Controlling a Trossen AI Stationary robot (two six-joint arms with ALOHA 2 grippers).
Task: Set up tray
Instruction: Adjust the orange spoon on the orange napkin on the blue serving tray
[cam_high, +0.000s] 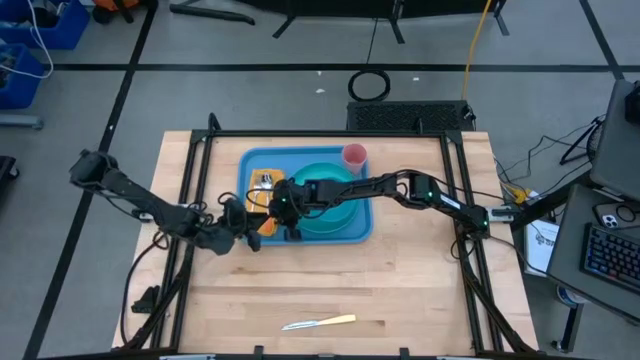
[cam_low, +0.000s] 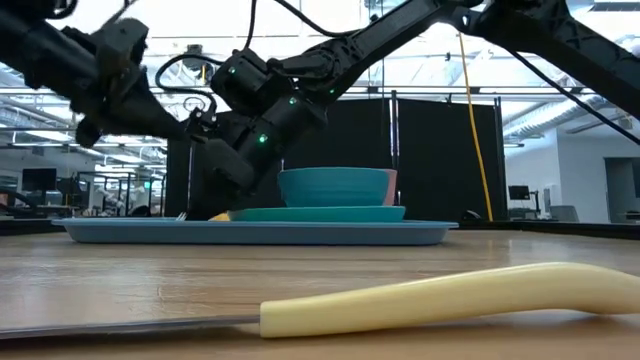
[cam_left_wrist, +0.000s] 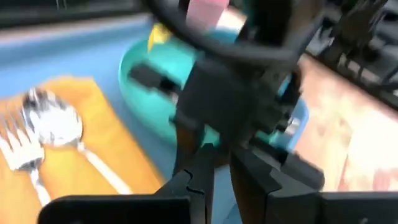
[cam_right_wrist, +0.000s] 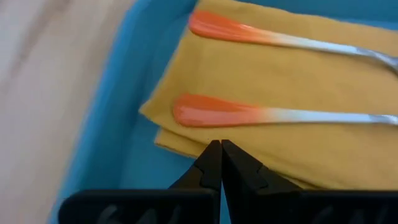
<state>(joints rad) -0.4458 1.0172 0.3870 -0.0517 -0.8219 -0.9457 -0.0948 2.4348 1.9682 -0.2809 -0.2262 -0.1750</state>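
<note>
I see a light-blue tray (cam_high: 305, 236), a teal bowl (cam_high: 330, 192), a pink cup (cam_high: 354, 155), a mustard-yellow napkin (cam_right_wrist: 292, 93), orange-handled cutlery (cam_right_wrist: 217, 114).

A folded mustard-yellow cloth napkin (cam_right_wrist: 323, 124) carries a metal fork (cam_left_wrist: 18, 149) and a metal spoon (cam_left_wrist: 59, 124), both with orange-tipped handles. Near them stand a round teal plate (cam_low: 320, 213), a teal bowl (cam_low: 335, 186) and a pink cup (cam_high: 355, 155). A cream-handled knife (cam_high: 320, 322) lies well apart on the wooden worktop (cam_high: 400, 290).
</note>
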